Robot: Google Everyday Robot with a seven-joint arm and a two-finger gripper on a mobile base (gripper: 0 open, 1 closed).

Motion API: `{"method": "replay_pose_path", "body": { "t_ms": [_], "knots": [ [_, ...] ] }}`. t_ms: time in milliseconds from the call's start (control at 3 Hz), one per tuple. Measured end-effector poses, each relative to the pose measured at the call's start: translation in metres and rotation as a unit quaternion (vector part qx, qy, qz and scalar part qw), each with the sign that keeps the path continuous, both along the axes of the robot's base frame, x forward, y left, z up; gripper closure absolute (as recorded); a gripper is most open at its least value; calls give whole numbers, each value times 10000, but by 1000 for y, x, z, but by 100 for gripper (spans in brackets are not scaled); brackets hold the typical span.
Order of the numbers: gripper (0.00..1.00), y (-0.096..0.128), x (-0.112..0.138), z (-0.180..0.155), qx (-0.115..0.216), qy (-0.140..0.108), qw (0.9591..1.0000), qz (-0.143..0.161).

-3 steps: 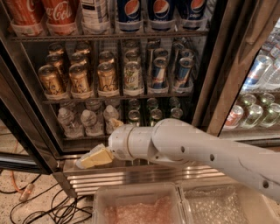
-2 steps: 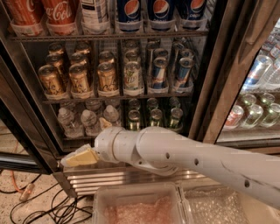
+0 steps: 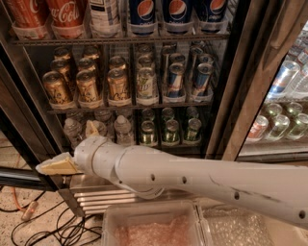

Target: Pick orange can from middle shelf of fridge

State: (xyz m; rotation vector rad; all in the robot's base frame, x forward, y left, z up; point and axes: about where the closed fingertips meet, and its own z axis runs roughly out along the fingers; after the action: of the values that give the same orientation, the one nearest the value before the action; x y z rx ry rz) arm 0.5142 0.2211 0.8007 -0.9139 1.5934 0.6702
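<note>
Golden-orange cans stand in three rows at the left of the middle shelf (image 3: 130, 106) of the fridge (image 3: 239, 103); the front ones are at the left (image 3: 57, 89), middle (image 3: 88, 86) and right (image 3: 119, 85). A pale green-lettered can (image 3: 147, 84) and blue-and-silver slim cans (image 3: 174, 79) stand to their right. My gripper (image 3: 56, 166) is at the lower left, in front of the fridge's bottom left corner, well below the orange cans and apart from them. My white arm (image 3: 192, 180) stretches in from the lower right.
Cola and Pepsi bottles (image 3: 67, 14) fill the top rack. Water bottles (image 3: 72, 129) and green cans (image 3: 168, 129) fill the bottom rack. A ribbed steel base (image 3: 96, 199), floor cables (image 3: 43, 226) and a clear plastic bin (image 3: 154, 226) lie below. A second cooler (image 3: 284, 120) stands right.
My gripper has moved left and slightly up, from under the water bottles to the fridge's bottom left corner. The arm now reaches further across the view.
</note>
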Motion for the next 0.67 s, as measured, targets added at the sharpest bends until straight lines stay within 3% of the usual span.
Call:
{"method": "replay_pose_path", "body": {
  "t_ms": [333, 667],
  "knots": [
    [0, 23, 3, 13, 83, -281, 9993, -235],
    [0, 23, 3, 13, 83, -281, 9993, -235]
  ]
}}
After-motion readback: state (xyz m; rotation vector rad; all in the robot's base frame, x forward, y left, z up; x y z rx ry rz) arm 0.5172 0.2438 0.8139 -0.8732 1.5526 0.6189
